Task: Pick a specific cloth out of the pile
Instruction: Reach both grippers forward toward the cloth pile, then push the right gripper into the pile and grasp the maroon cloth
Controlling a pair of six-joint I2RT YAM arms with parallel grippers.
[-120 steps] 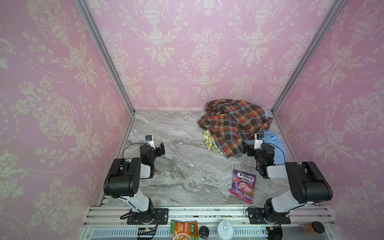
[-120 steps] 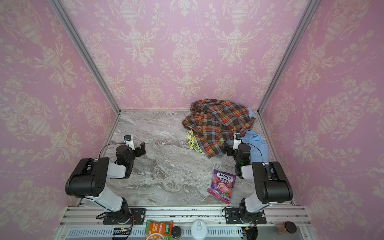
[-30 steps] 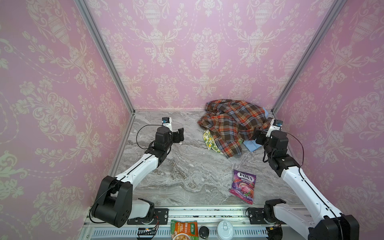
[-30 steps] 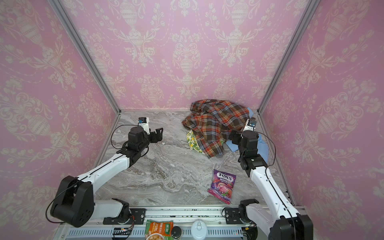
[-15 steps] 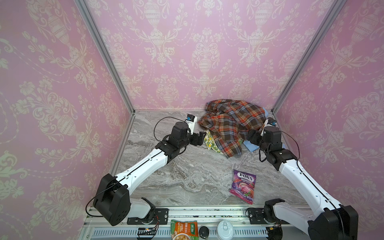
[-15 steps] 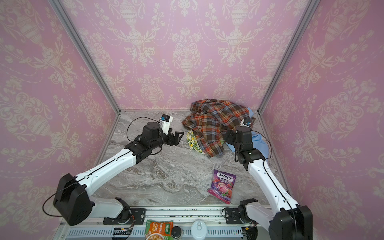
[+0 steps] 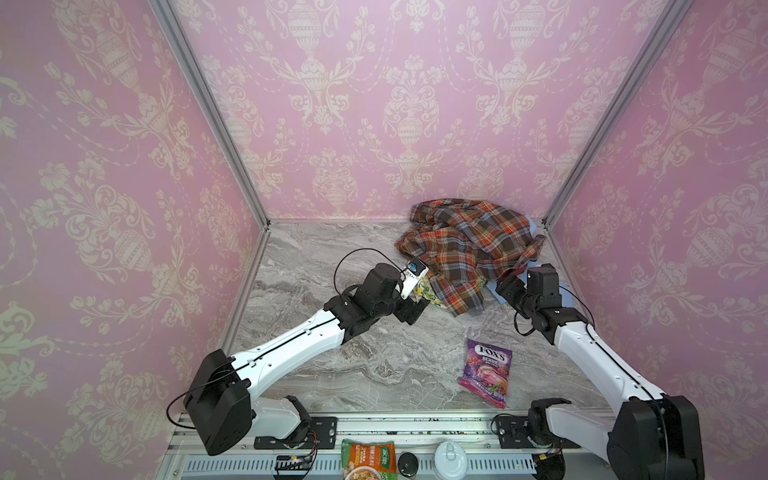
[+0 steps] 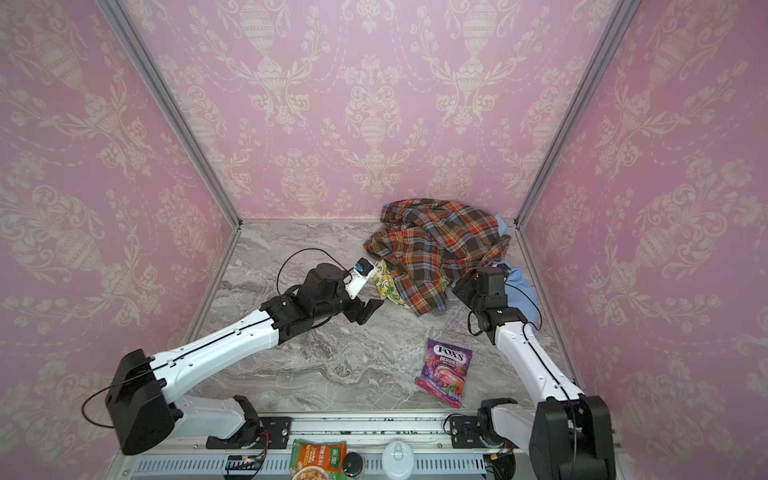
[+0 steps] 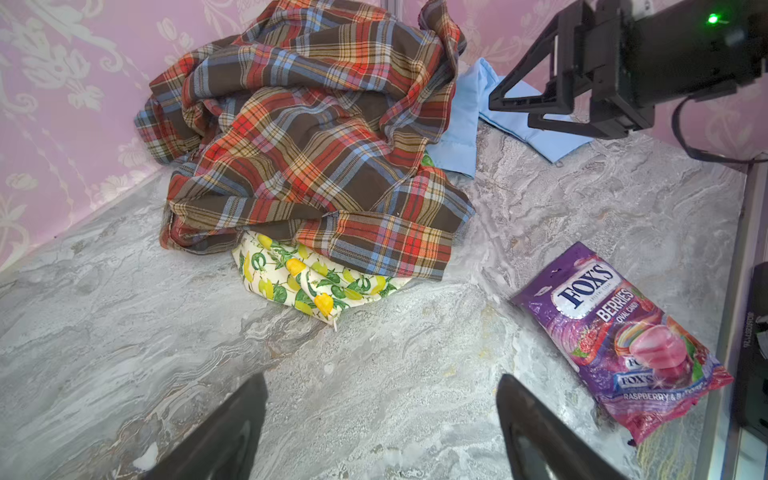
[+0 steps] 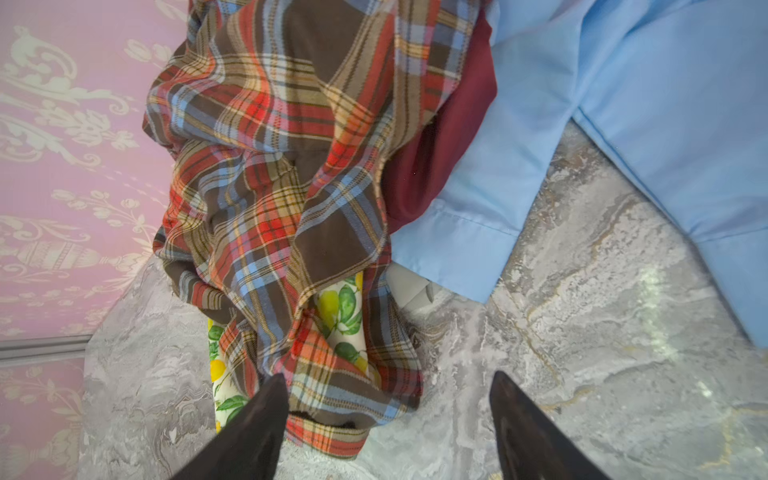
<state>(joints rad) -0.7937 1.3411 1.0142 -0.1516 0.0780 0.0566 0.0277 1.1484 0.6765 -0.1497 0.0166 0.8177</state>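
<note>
The pile lies in the back right corner. An orange-brown plaid shirt covers it. The cloth is a maroon strip showing only in the right wrist view, between the plaid shirt and a light blue shirt. A lemon-print cloth sticks out under the plaid hem. My right gripper is open at the pile's near right edge, with the plaid hem below its empty fingers. My left gripper is open over bare marble just short of the lemon-print cloth.
A purple candy bag lies on the marble floor in front of the pile. Pink walls close in the back and both sides. A snack packet and small jars sit on the front rail.
The left arm has reached from the front towards the pile. The left gripper swung right to the lemon-print cloth's edge. The right gripper turned in place by the plaid hem and its jaws narrowed a little.
</note>
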